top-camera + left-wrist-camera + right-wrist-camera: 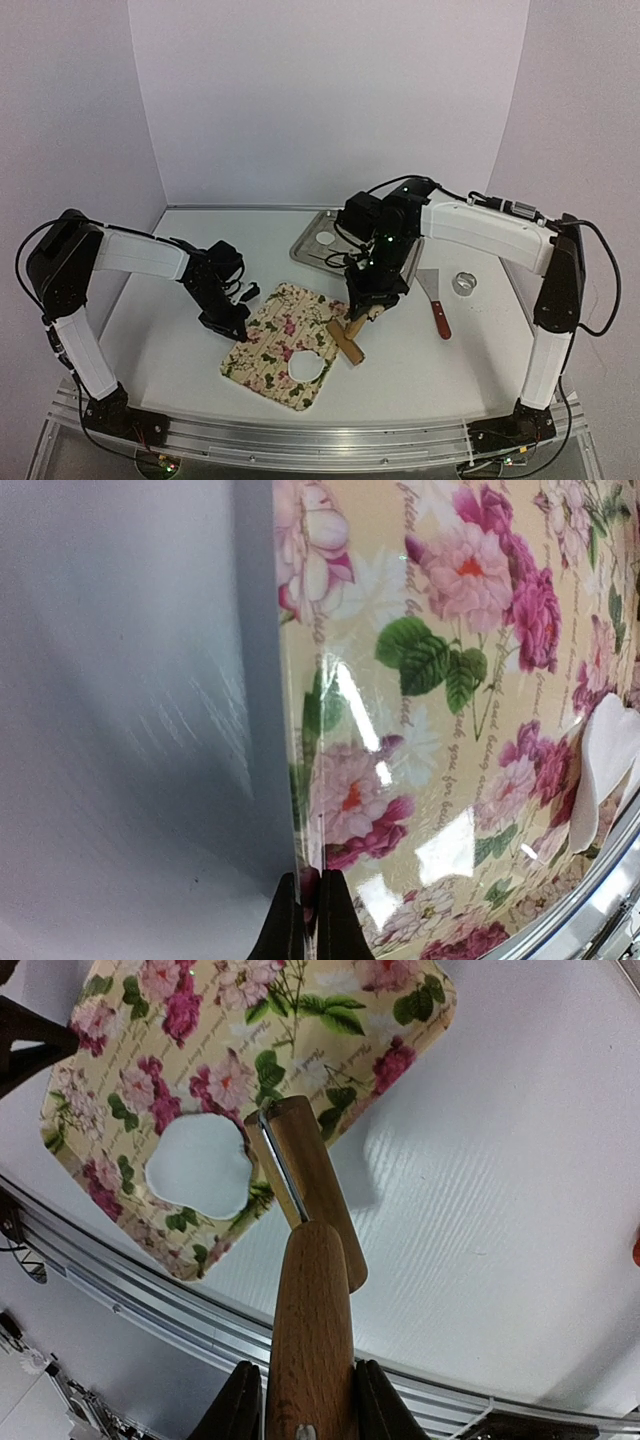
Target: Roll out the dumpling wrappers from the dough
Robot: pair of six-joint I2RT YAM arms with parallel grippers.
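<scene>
- Clamped tight around the handle of the wooden roller [300, 1185] with the right gripper [308, 1405], barrel pointing away from the fingers toward the floral mat [250, 1060].
- Pinched shut on the mat's left edge with the left gripper [310, 925], seemingly to pin it to the table [450, 370].
- Just beside the barrel, on the near right part of the mat: the dough sheet [198, 1165], white and irregular. Touching or slightly apart, impossible to tell.
- Far side, just beyond the mat: what looks like one dumpling wrapper [325, 238] lying in the metal tray [303, 252]. Too small to confirm.
- Right of the roller, on the table: ring cutter [464, 283] and red-handled scraper [438, 305].
- Risk of running the barrel off the mat's right border onto bare table, given a start so close to that edge.
- Risk of dragging or bunching the sheet rather than flattening it, if sticky or pushed with too little downward pressure.
- Risk of tugging the mat out of the thin left pinch with a hard stroke, then sliding or turning it.
- Risk of a lopsided or torn sheet from a tilted barrel.
</scene>
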